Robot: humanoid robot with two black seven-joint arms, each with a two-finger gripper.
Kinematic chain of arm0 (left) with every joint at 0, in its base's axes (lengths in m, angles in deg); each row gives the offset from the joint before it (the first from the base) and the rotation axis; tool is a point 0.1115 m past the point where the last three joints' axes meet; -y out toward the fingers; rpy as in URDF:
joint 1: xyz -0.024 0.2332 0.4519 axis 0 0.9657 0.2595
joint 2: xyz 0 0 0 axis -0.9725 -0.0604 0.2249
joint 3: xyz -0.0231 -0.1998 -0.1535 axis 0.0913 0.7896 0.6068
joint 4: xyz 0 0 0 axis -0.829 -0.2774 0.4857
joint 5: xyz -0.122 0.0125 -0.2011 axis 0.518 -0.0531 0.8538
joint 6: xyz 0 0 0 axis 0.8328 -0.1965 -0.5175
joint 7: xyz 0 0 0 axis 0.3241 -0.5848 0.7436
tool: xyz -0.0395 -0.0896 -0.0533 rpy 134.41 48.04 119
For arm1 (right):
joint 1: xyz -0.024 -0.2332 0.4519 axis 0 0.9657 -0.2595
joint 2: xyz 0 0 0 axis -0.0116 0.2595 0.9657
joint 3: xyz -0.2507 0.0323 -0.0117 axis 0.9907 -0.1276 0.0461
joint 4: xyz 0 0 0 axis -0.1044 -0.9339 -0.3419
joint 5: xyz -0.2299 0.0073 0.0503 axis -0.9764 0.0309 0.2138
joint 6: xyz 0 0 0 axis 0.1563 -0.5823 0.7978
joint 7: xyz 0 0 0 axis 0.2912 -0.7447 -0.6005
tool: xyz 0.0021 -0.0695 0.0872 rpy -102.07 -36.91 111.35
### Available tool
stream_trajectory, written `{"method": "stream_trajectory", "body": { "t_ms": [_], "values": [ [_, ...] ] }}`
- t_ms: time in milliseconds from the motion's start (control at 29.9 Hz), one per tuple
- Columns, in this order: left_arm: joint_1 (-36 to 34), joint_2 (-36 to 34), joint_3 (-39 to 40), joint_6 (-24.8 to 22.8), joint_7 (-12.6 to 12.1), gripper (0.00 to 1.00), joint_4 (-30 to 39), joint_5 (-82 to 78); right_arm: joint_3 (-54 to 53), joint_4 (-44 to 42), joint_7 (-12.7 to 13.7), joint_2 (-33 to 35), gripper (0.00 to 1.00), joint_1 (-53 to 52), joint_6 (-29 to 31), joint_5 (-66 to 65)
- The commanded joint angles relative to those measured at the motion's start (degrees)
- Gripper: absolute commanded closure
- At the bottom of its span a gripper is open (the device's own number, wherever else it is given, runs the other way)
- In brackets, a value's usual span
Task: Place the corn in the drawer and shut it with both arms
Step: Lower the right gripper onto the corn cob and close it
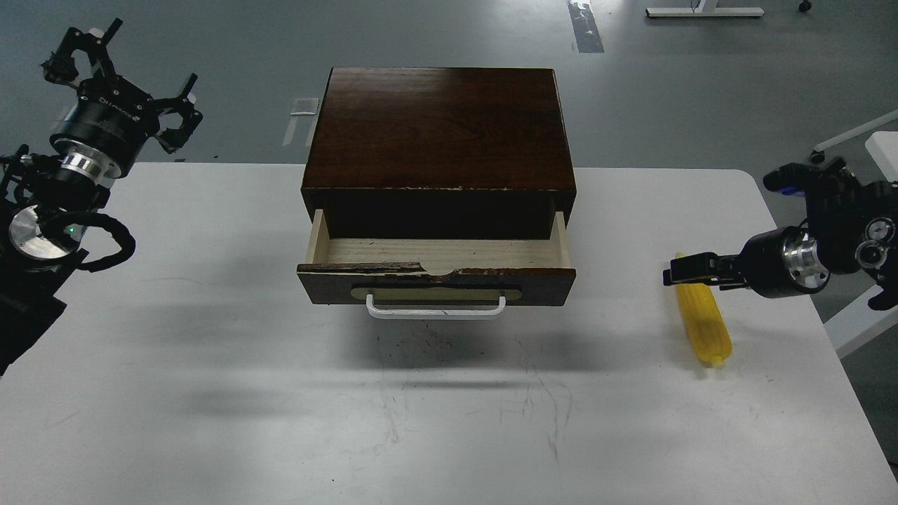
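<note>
Corn (704,317) lies flat on the white table (210,421), well to the right of the cabinet (438,130) and level with the cabinet's pulled-out drawer (435,270). The cob is bright yellow, with its fat end toward the robot and its thin end pointing away.

The right gripper (675,271) comes in from the right edge and sits over the cob's far end, its dark tip overlapping the yellow. From this angle, whether the fingers are spread or clamped, or touching the cob at all, cannot be told.

The drawer stands partly open out of the dark wooden cabinet, showing a pale wood floor with nothing visible on it. Its dark brown front is chipped along the top edge and carries a brass-coloured plate and a white bar handle (436,308).

The left gripper (133,84) is raised well to the left of the cabinet, beyond the table's far left corner, with its black prongs spread apart and holding nothing. Below it the silver wrist joint and looped black cable hang over the table's left edge.
</note>
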Motion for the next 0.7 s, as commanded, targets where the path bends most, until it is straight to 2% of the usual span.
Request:
{"method": "stream_trajectory", "body": {
  "t_ms": [0,67,134,367,401,601,635,668],
  "values": [
    [0.68,-0.28,-0.05,0.00,-0.02,0.02,-0.06,-0.02,-0.04,-0.87,0.60,-0.30,0.06,3.04,-2.18,-0.27],
    [1.12,-0.28,-0.05,0.00,-0.02,0.02,-0.06,-0.02,0.04,-1.40,2.52,-1.26,0.06,4.35,-4.81,-0.62],
    [1.47,-0.28,-0.05,0.00,-0.02,0.02,-0.06,-0.02,0.04,-1.92,3.14,-1.62,0.06,4.89,-6.05,-1.23],
    [2.09,-0.02,0.03,0.00,0.15,0.02,-0.14,-0.02,0.04,-2.37,3.41,-1.89,0.09,5.59,-6.41,-1.23],
    [2.09,-0.02,-0.05,0.00,0.15,0.02,-0.14,-0.02,0.13,-2.80,3.41,-1.89,0.14,5.85,-6.41,-1.23],
    [2.09,-0.28,0.04,0.00,0.15,0.02,-0.93,-0.02,0.13,-5.35,3.41,-4.17,0.29,7.44,-6.23,-1.32],
    [2.09,-0.28,0.04,0.00,0.15,0.02,-1.20,-0.11,0.13,-5.27,3.41,-4.26,0.37,7.53,-5.97,-1.41],
    [2.09,-0.28,0.04,0.00,0.15,0.02,-1.20,-0.11,0.13,-5.27,3.41,-4.26,0.38,7.53,-5.97,-1.41]
  ]
}}
